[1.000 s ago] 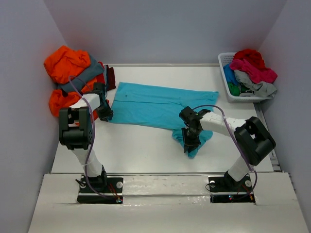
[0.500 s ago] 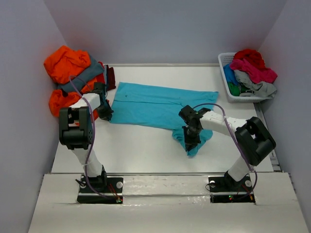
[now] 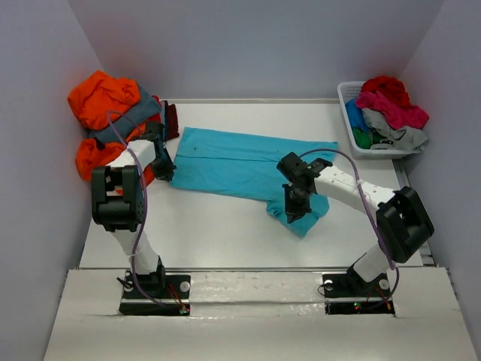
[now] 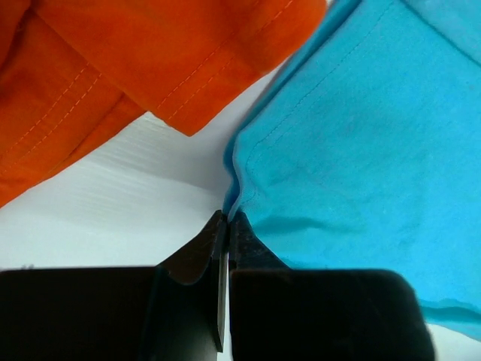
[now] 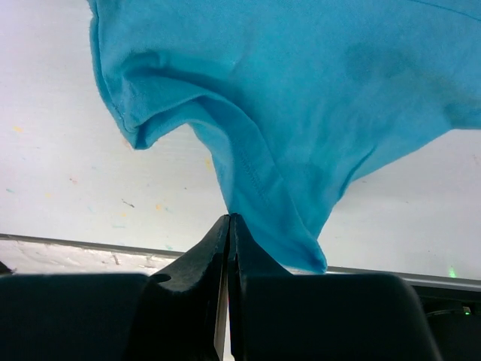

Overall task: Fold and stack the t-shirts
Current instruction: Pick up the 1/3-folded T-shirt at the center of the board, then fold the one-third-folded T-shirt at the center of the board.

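Observation:
A turquoise t-shirt (image 3: 240, 162) lies spread across the middle of the table. My left gripper (image 3: 163, 170) is shut on its left hem corner (image 4: 234, 197), next to an orange shirt (image 4: 135, 68). My right gripper (image 3: 293, 210) is shut on the turquoise cloth (image 5: 301, 113) near its front right sleeve, and the fabric hangs lifted from the jaws above the table. More t-shirts, orange and slate grey (image 3: 109, 113), are piled at the far left.
A white slatted basket (image 3: 353, 139) at the back right holds red, pink, grey, green and blue shirts. A dark maroon shirt (image 3: 171, 120) lies beside the left pile. The table's front edge (image 5: 90, 248) runs just below the right gripper.
Both grippers have closed on the turquoise shirt. The right gripper has drawn its hold up and back toward the shirt's middle; the left arm has shifted slightly.

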You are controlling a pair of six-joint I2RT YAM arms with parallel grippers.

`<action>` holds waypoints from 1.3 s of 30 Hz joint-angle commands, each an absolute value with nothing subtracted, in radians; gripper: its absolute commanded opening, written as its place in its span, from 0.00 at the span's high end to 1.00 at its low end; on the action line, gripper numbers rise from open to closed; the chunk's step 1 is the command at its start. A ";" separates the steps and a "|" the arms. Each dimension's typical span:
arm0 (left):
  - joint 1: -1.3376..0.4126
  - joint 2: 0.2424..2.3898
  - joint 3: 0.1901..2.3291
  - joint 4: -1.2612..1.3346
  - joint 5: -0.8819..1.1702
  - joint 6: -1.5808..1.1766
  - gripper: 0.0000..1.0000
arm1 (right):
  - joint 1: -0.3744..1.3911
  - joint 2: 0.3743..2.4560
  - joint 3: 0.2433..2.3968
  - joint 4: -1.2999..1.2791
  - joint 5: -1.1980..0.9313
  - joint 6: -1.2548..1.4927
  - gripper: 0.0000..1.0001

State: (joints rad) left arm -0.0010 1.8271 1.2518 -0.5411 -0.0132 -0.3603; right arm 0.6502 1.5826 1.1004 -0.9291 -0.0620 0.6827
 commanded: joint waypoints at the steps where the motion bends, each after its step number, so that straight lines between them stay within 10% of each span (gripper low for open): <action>1: -0.017 1.809 1.305 -0.560 -0.021 -0.347 0.94 | 0.661 1.546 1.144 -0.976 -0.012 0.696 0.93; 39: -0.055 2.012 1.632 -0.635 -0.038 -0.333 0.94 | 0.526 1.758 1.643 -1.144 0.224 0.637 0.93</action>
State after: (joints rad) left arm -0.0433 1.9858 1.5776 -0.6033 -0.0204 -0.3485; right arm 0.5545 1.7294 1.5612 -1.1118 0.1829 0.6662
